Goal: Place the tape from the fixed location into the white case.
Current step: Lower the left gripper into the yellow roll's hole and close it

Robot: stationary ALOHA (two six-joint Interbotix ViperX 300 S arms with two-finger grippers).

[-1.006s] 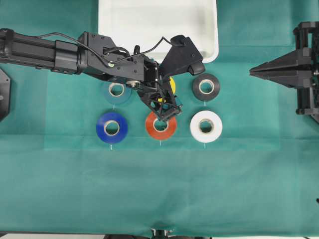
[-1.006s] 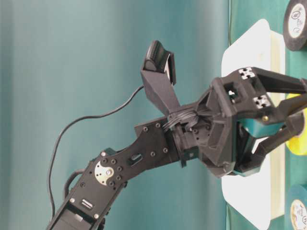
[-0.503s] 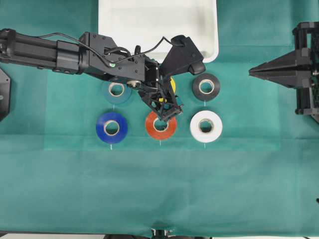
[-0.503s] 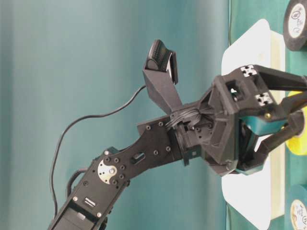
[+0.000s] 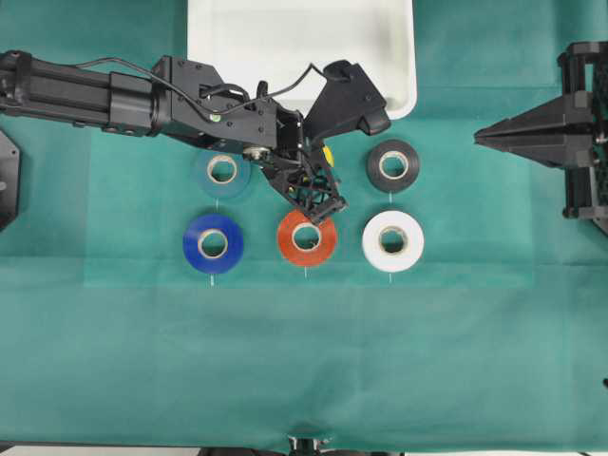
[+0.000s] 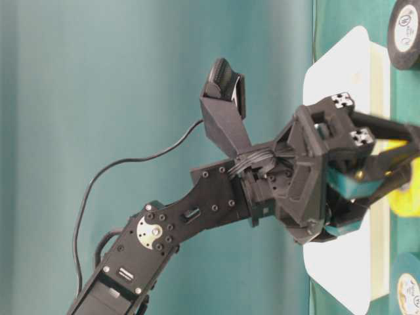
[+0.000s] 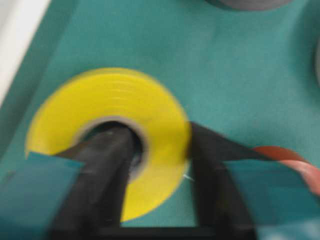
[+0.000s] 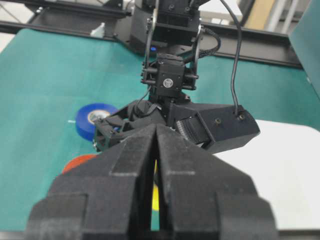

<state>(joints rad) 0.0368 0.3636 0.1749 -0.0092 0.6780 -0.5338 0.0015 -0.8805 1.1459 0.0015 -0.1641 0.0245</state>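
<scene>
The tape (image 7: 125,95), a bright yellow roll, lies flat on the green cloth and fills the left wrist view. My left gripper (image 7: 160,145) is shut on its wall, one finger (image 7: 107,165) down inside the core and the other (image 7: 210,170) against the outer edge. From overhead the left gripper (image 5: 318,190) covers the roll and only a yellow sliver of the tape (image 5: 328,155) shows. The white case (image 5: 302,38) lies just beyond it at the back. My right gripper (image 5: 480,138) hangs shut at the far right, away from everything.
Around the yellow roll lie an orange-red roll (image 5: 306,238), a white roll (image 5: 392,240), a black roll (image 5: 392,165), a dark blue roll (image 5: 213,243) and a pale blue roll (image 5: 221,171). The orange-red roll sits right beside the left fingers.
The left jaws have gone from wide open to closed on the yellow roll's wall. The left wrist has shifted slightly toward the white case. The right arm has not moved.
</scene>
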